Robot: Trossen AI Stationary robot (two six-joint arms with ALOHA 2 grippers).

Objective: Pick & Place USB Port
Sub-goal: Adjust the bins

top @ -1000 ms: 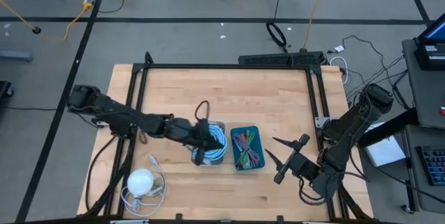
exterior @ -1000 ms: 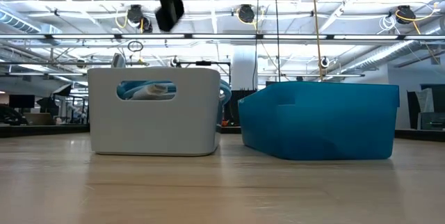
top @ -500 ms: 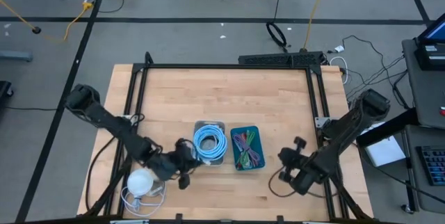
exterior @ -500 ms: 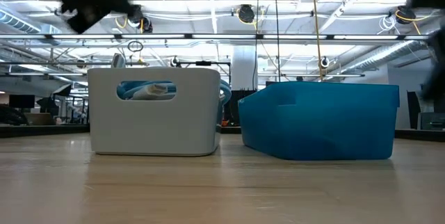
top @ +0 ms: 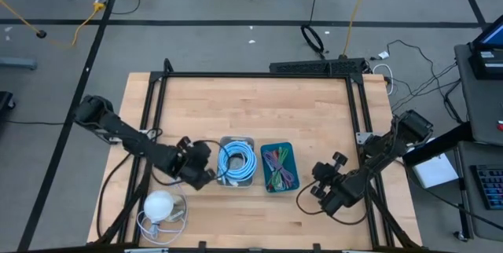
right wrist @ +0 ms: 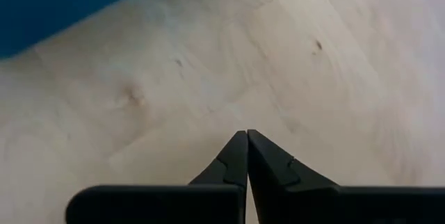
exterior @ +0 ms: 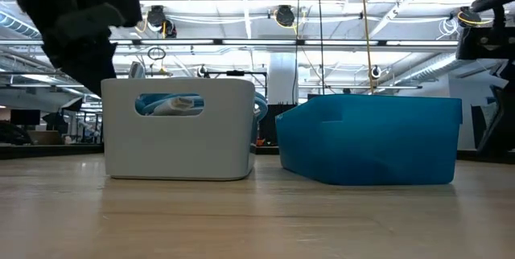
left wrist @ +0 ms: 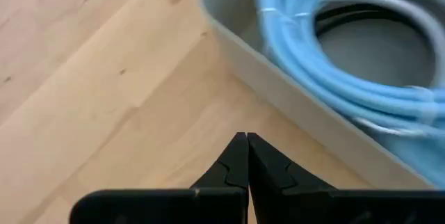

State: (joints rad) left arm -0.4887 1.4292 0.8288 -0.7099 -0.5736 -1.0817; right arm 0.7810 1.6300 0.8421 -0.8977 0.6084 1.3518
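Observation:
No USB port can be made out in any view. A grey bin (top: 236, 161) holding a coiled light-blue cable (left wrist: 334, 57) stands mid-table beside a blue bin (top: 279, 166) of coloured cables. My left gripper (left wrist: 247, 144) is shut and empty, tipped down over bare wood just left of the grey bin's wall (left wrist: 292, 99). My right gripper (right wrist: 247, 140) is shut and empty too. It points down at bare wood to the right of the blue bin (right wrist: 62, 1). In the high view the left gripper (top: 206, 176) and right gripper (top: 310, 190) flank the two bins.
A white round thing (top: 159, 204) lies on a loose white cable at the near left corner. A black frame (top: 259, 75) borders the table. Bare wood (top: 259, 111) stretches behind the bins. The low view shows the grey bin (exterior: 181, 130) and blue bin (exterior: 370, 138) side by side.
My left gripper has left its place over the grey bin, gone toward the table's near left and tipped downward, ending beside the bin's left wall. My right gripper has shut from wide open, sunk toward the table and tipped downward. The blue coil lies uncovered in the bin.

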